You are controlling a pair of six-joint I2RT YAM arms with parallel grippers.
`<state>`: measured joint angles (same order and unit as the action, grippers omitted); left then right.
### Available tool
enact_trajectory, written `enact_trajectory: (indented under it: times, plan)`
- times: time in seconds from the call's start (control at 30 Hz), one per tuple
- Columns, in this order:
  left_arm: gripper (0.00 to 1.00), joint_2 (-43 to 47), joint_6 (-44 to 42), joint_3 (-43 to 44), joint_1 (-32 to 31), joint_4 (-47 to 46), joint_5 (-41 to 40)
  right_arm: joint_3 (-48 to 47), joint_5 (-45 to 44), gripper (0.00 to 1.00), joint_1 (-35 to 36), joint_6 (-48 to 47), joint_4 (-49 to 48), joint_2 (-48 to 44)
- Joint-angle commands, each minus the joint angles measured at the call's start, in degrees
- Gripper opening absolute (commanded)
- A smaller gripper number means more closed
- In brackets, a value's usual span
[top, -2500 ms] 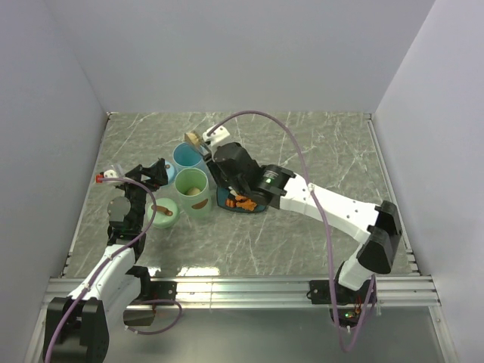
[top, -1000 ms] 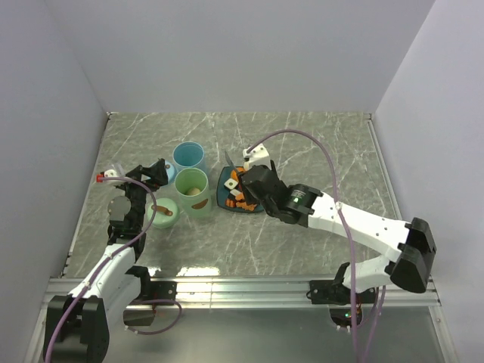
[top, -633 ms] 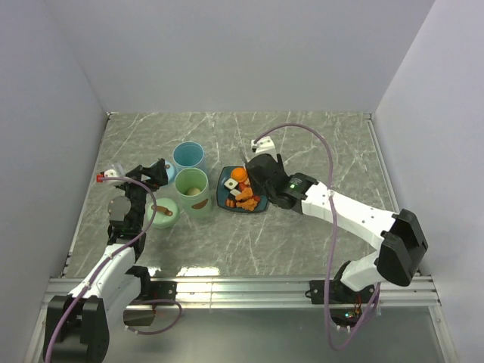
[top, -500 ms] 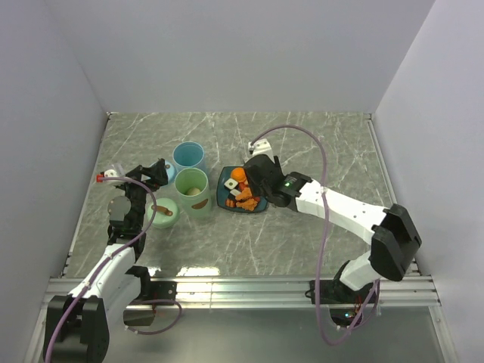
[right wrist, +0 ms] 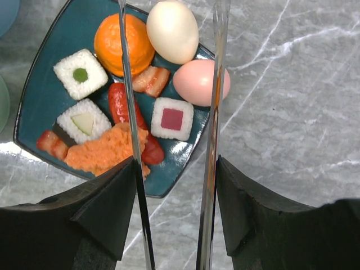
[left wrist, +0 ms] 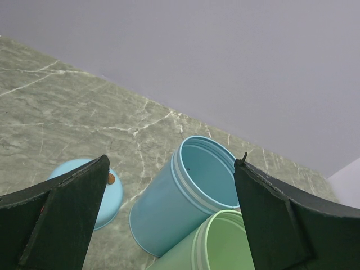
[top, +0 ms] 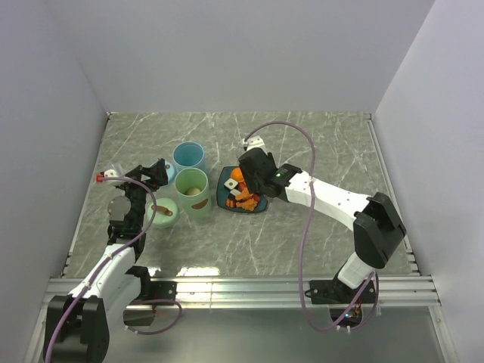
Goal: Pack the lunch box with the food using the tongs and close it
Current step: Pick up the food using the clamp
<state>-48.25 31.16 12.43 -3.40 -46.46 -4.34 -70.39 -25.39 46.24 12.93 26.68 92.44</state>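
Observation:
The food lies on a teal square plate: an orange ball, a beige egg, a pink egg, rice rolls, red sausage and orange chunks. My right gripper holds the silver tongs. The tongs' two arms are spread over the plate, and their tips run out of the right wrist view. From above, the right gripper hangs by the plate's right side. The lunch box shows as a blue tub and a green tub. My left gripper stands open beside them, holding nothing.
A blue lid lies flat left of the blue tub. A small green lid lies left of the green tub. Grey walls close the table on three sides.
The right arm came from over the blue tub to the plate, then shifted slightly left. The left arm has not moved.

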Motion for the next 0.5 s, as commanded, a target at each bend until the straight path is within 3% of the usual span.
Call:
enact_trajectory:
  times: [0.0, 0.47]
  plan:
    - [0.99, 0.2, 0.7, 0.8, 0.3, -2.2, 0.8, -3.3, 0.9, 0.63, -0.8, -1.1, 0.6, 1.5]
    - [0.99, 0.3, 0.9, 0.7, 0.4, -2.4, 0.8, -4.8, 0.5, 0.62, -1.0, -0.4, 4.5, 2.9]
